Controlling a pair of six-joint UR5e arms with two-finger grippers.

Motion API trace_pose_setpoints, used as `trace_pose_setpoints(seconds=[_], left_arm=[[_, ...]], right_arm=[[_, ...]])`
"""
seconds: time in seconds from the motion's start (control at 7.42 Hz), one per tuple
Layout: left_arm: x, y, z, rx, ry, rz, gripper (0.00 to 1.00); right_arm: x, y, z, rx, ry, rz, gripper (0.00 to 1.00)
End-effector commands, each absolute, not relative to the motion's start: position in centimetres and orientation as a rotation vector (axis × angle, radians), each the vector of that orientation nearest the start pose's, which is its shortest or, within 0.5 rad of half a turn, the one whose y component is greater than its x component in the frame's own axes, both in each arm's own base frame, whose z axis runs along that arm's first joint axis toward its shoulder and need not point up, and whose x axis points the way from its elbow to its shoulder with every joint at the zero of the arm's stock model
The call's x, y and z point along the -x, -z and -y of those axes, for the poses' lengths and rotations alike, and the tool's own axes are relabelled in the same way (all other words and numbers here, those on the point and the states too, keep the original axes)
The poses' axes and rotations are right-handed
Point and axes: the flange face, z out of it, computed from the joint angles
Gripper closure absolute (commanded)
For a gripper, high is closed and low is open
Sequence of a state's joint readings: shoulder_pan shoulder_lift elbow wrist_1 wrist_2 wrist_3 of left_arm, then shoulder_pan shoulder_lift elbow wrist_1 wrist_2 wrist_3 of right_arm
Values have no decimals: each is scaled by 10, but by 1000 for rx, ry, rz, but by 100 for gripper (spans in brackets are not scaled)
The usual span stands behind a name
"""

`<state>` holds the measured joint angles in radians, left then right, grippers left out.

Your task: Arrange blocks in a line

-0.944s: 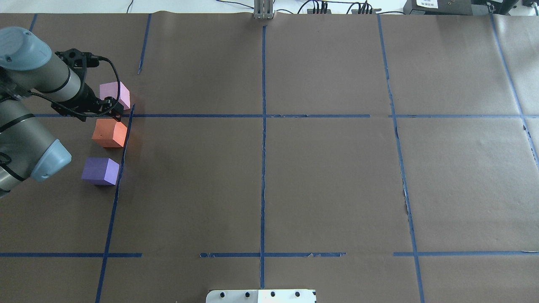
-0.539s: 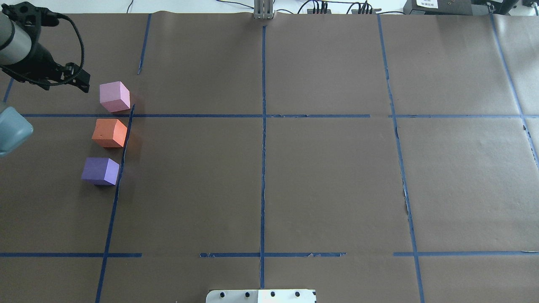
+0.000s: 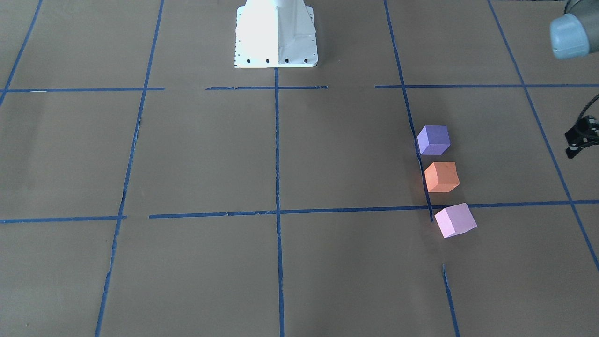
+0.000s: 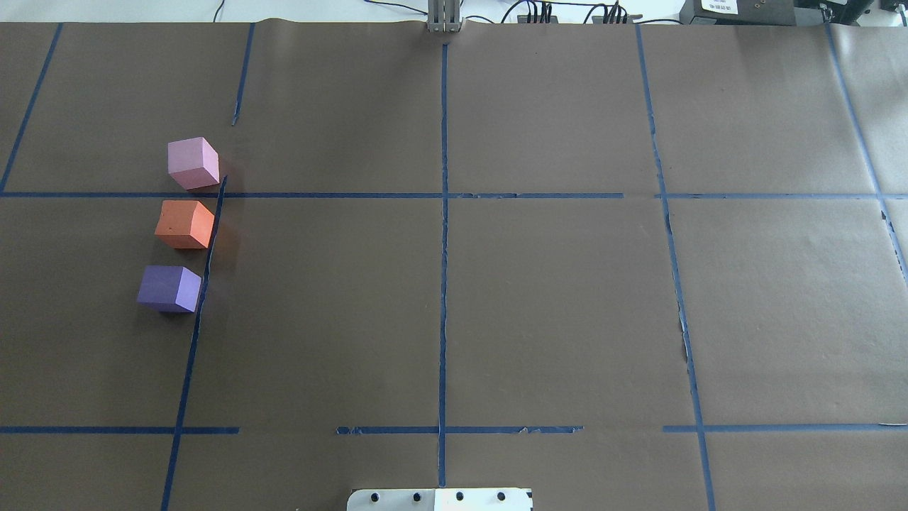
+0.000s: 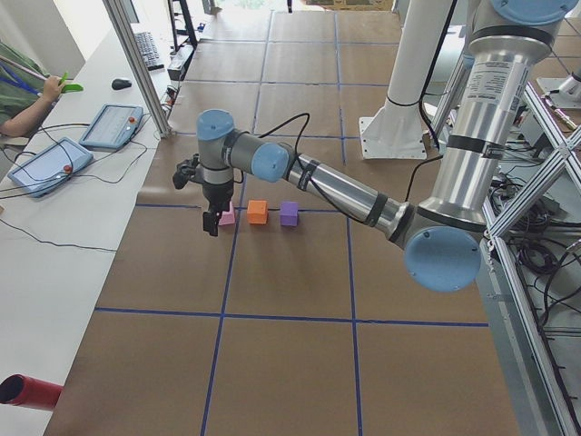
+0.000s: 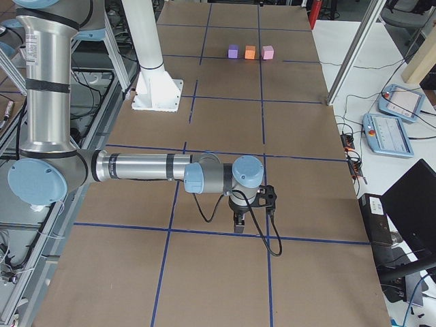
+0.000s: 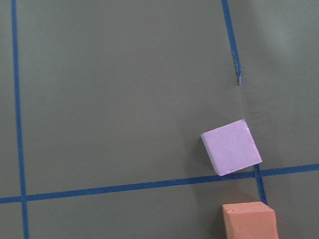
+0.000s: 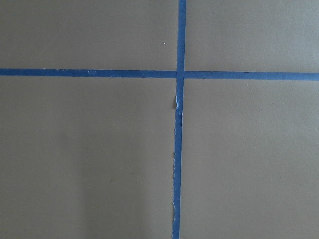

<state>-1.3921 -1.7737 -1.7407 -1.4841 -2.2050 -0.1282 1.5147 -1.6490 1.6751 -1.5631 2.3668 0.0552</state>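
The left gripper (image 5: 211, 223) is now withdrawn from the overhead view. No block is held; the left gripper is wide open, and how far open the right gripper is cannot be told. Pink block (image 4: 192, 163), orange block (image 4: 184, 223) and purple block (image 4: 169, 288) are left in a row beside the tape line (image 4: 201, 298), so the line is judged done.

The overhead camera is looking forward and down from behind the white base (image 4: 440, 499), covering the whole counter (image 4: 553, 298). The front camera is facing that base from across it. Both side cameras are looking in from the base's flanks, farther off. The left wrist camera is high up and off to the side of the pink block (image 7: 231, 147), sharing it with all four.
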Motion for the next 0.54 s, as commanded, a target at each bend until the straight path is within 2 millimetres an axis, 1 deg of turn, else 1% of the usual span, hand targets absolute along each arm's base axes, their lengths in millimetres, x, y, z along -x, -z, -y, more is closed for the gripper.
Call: trace_pose_setpoints(seconds=[0.0,0.13,0.27,0.4], left_arm=[[31,-567,556,-121,-148,-698,0],[40,-604,534,-139,-140,-702,0],[38,-628,518,-128,-129,-755,0],[37,-636,516,-96,-92,-768,0]], right_arm=[[-37,-642,464,12,13,797,0],[-36,-642,464,13,15,795,0],[-37,-642,464,12,13,797,0],[-37,-642,464,12,13,795,0]])
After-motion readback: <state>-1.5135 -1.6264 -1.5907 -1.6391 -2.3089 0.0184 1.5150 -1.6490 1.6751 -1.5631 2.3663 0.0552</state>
